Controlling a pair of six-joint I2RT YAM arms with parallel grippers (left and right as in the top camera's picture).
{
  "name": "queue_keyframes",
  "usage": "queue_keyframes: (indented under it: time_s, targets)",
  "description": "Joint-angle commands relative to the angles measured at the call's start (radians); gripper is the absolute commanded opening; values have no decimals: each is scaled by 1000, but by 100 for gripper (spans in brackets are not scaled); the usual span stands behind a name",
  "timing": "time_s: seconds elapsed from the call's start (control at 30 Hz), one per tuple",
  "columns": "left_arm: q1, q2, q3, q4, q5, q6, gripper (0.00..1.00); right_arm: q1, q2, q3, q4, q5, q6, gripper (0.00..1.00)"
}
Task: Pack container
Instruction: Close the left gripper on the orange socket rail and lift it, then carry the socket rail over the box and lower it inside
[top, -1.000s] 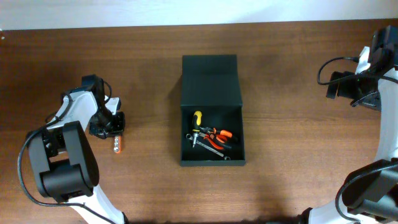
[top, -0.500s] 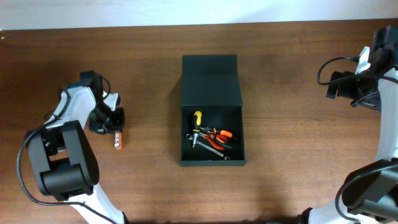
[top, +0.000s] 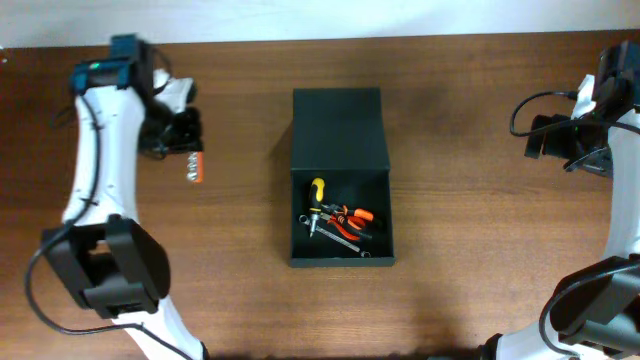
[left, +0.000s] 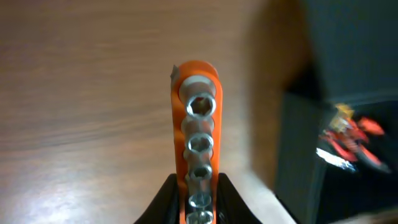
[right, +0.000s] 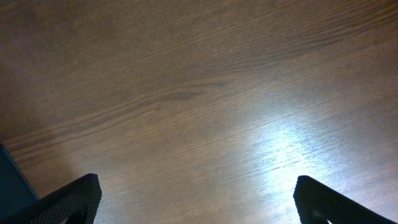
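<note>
The container (top: 340, 262) sits in the middle of the tabletop (top: 470, 290). Its lid (top: 338, 130) is open, folded back toward the far side. Inside, in the near half, lie a yellow-handled screwdriver (top: 317, 190), orange-handled pliers (top: 353, 215) and a silver tool (top: 346, 242) partly under the pliers. They are bunched together and touching.

The left hand (left: 198, 200) is at the far left of the tabletop, well apart from the container. Its jaws are narrow and clamped on an orange socket rail (left: 194, 106). The two black fingers (left: 166, 198) press on the rail's long sides. The rail carries a row of silver sockets (left: 200, 104) with their hex openings facing the wrist camera. In the overhead view the rail (top: 194, 167) points toward the near side, just below the hand. In the wrist view the wood behind it is out of focus, and the container's dark wall (left: 301, 155) shows to the right with the tools a bright blur inside. Any marking on the rail or sockets is too blurred to read.

The right hand (right: 198, 190) is at the far right edge, also well away from the container. Its jaws stand wide, with only bare wood between the two fingers (right: 69, 200).
</note>
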Motion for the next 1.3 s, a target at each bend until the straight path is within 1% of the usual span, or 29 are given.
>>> queue_keyframes:
  time_s: [0.0, 0.1, 0.23, 0.33, 0.47, 0.63, 0.9, 1.03, 1.17, 1.27]
  targets:
    - [-146, 0, 82, -55, 33, 55, 2, -2, -7, 2, 1, -2, 8, 99]
    - [-297, 0, 95, -66, 33, 89, 2, -2, -7, 2, 0, -2, 8, 99]
    - [-494, 1, 95, -63, 12, 169, 2, -2, -7, 2, 0, -2, 8, 99]
    - [-595, 2, 94, -60, -43, 171, 2, -2, -7, 2, 0, -2, 8, 99]
    - [-689, 2, 92, -49, -44, 170, 2, -2, -7, 2, 0, -2, 8, 99]
    - [-727, 2, 53, -4, -46, 170, 2, -2, -7, 2, 0, -2, 8, 99]
    - [-724, 4, -149, 129, -43, 169, 3, -2, -7, 2, 1, -2, 8, 99]
    - [-724, 4, -240, 225, -31, 141, 4, -2, -7, 2, 0, -2, 8, 99]
    - [-724, 10, -293, 342, -10, 121, 8, -2, -7, 2, 1, -2, 8, 99]
    - [-722, 36, -296, 392, -10, 94, 10, -2, -7, 2, 0, -2, 8, 99]
